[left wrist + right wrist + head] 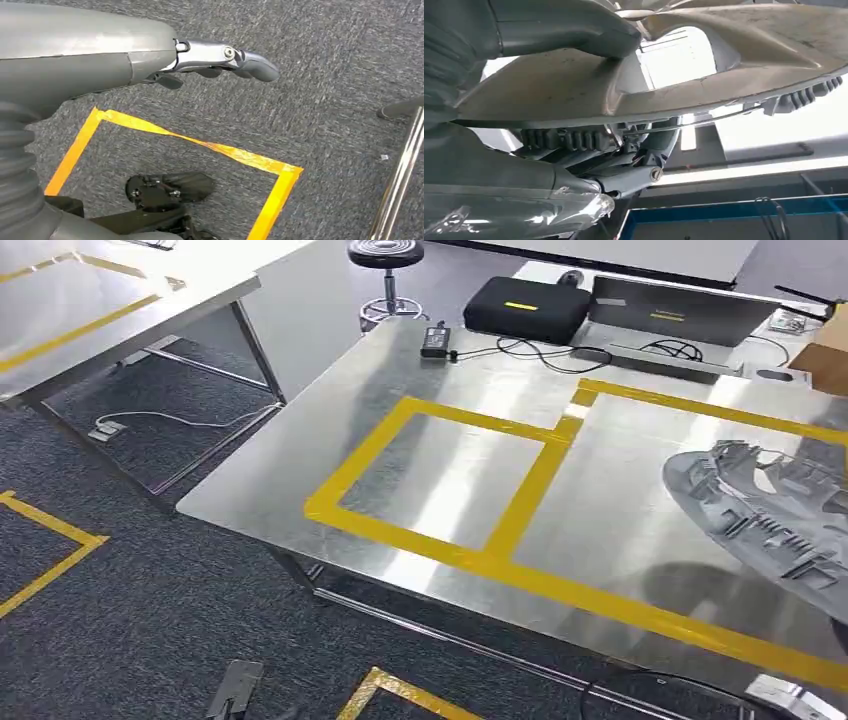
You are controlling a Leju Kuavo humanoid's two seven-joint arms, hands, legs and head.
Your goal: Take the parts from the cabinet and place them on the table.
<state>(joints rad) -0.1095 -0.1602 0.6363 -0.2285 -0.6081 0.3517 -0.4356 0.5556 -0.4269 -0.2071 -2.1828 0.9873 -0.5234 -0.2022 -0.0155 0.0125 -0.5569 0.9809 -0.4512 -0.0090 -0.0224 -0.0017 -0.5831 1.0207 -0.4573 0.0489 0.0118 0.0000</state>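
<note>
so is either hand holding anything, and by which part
The right hand grips the grey part by its rim, thumb on one face, fingers under. The left hand holds nothing.

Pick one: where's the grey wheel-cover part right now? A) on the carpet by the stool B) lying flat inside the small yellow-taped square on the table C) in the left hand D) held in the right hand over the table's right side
D: the right hand grips the grey wheel-cover part, its thumb on one face and fingers under the rim, over the right side of the table; the left hand holds nothing.
</note>
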